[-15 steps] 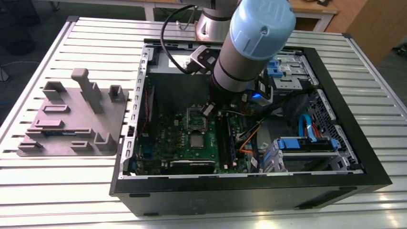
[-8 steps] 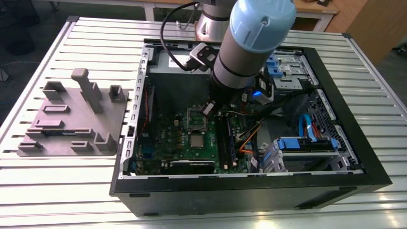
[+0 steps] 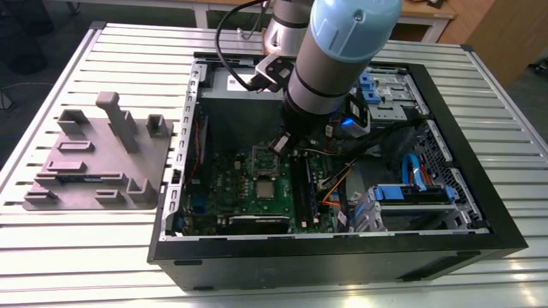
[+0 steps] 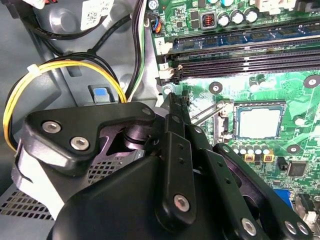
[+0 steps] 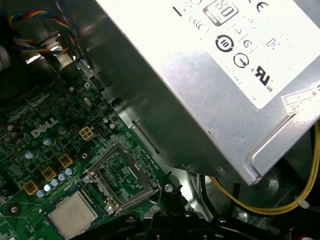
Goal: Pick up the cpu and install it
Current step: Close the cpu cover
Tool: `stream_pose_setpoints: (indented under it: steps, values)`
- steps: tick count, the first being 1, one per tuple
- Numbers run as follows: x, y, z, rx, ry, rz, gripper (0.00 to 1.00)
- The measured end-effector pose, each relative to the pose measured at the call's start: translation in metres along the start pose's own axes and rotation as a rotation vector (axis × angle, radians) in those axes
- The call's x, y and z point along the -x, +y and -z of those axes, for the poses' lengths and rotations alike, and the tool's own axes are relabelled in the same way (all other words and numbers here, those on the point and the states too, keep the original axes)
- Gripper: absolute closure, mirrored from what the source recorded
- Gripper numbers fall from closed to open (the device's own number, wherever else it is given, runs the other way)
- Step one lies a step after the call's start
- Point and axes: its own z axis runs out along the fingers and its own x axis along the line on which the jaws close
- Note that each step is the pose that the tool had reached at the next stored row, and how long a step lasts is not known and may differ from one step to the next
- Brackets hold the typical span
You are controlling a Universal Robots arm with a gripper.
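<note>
1. Grey fixture block (image 3: 94, 160): rests on the slatted table (image 3: 77, 250) at the exterior view's left, beside the open computer case (image 3: 479, 212).
2. Motherboard (image 3: 248, 192): carries white lettering in the first wrist view; the grey power supply (image 5: 210, 75) bears a white label (image 5: 240, 30) with certification marks.
3. Cpu (image 3: 266, 190): lies flat in its socket (image 4: 260, 121) on the board, retention frame (image 5: 120, 175) swung open beside it.
4. Gripper (image 4: 172, 100): fingertips drawn together, holding nothing, poised near the cpu's socket but apart from it.
</note>
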Motion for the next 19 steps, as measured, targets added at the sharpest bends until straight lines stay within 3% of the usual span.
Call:
stream_pose_setpoints:
  steps: [14,16,19]
  values:
    - [0.0001,0.0,0.0,-0.0011,0.0011,0.0,0.9]
    - [-0.0002,0.0003,0.0003,-0.004,0.0047,-0.001,0.9]
    - [-0.0001,0.0007,0.0015,-0.017,0.0203,-0.001,0.9]
